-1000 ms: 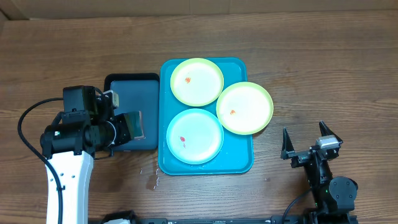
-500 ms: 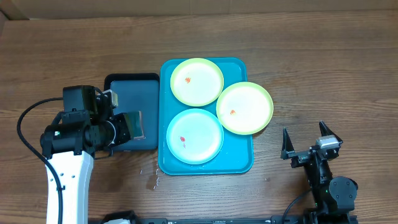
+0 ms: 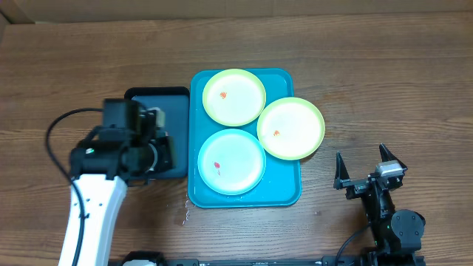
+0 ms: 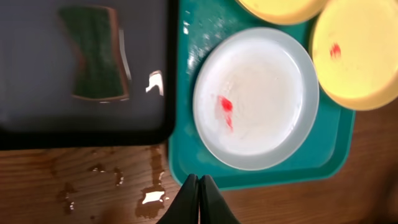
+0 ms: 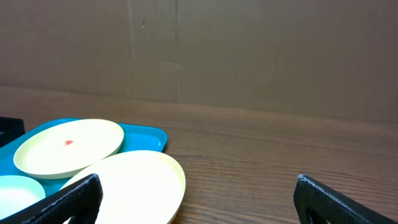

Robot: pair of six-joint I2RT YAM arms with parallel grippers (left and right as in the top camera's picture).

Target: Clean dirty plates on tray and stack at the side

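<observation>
Lying on the wooden bench (image 3: 384,66), the tray (image 3: 285,189) is being shown from overhead. A yellow-green plate (image 3: 233,97) is sitting at its far end and a light blue plate (image 3: 231,161) at its near end, while a second yellow-green plate (image 3: 290,128) is overhanging its right rim. Each is being marked by a small red-orange smear. A dark tray (image 3: 159,107) is lying against the tray's left side, and the left arm (image 3: 103,159) is being held over its near part. The left jaws cannot be made out from this view. The right arm (image 3: 373,188) is standing toward the bench's front right, well apart from the tray, and the right jaws are being held spread wide and empty.

From the left wrist, the left jaws are being held pressed together with nothing between them. Their tips are being seen over the bench just in front of the tray's near rim. The light blue plate is lying beyond them, a green sponge (image 4: 96,53) is lying in the dark tray, and water puddles (image 4: 151,196) are glistening on the wood.

From the right wrist, both fingers (image 5: 65,199) are being seen at the frame's lower corners, far apart and gripping nothing. The two yellow-green plates are lying ahead to the left, with a sliver of the light blue plate beside them.
</observation>
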